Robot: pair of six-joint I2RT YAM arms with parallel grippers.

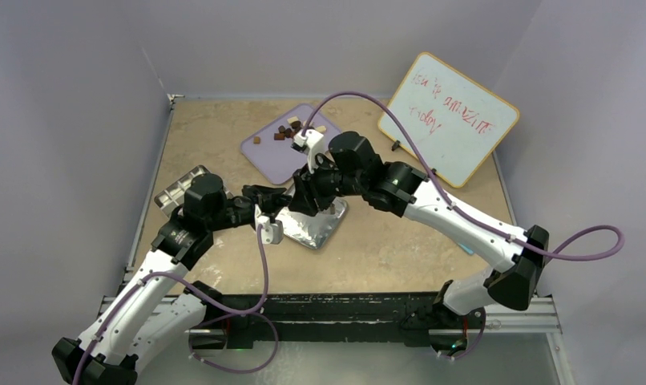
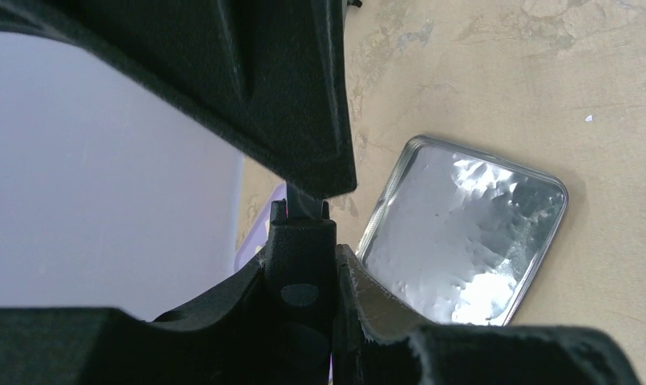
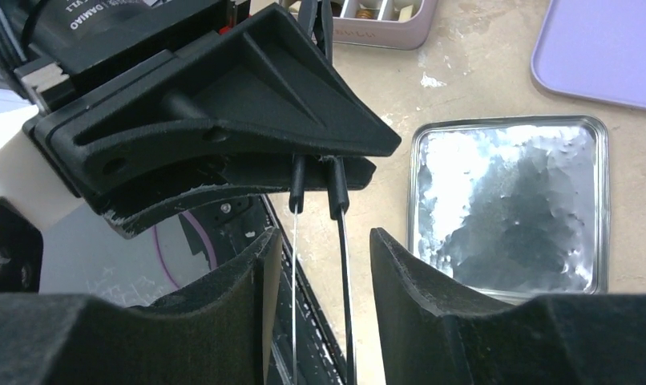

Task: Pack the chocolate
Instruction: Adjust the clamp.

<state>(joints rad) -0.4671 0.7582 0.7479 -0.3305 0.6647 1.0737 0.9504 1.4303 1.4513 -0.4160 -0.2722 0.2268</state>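
Small brown and pale chocolate lumps lie on the lilac tray at the far middle of the table. The scatter runs left to right, and each lump is too small to show its heading. The right gripper has its jaws apart and holds nothing. The left gripper has its jaws either side of a black part, but I cannot tell whether they grip it.

Small chocolate lumps, dark brown and caramel, loosely clustered, far end of lilac tray

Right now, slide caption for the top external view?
Left arm and right arm meet over the foil tray; chocolate sits on the lilac tray behind.
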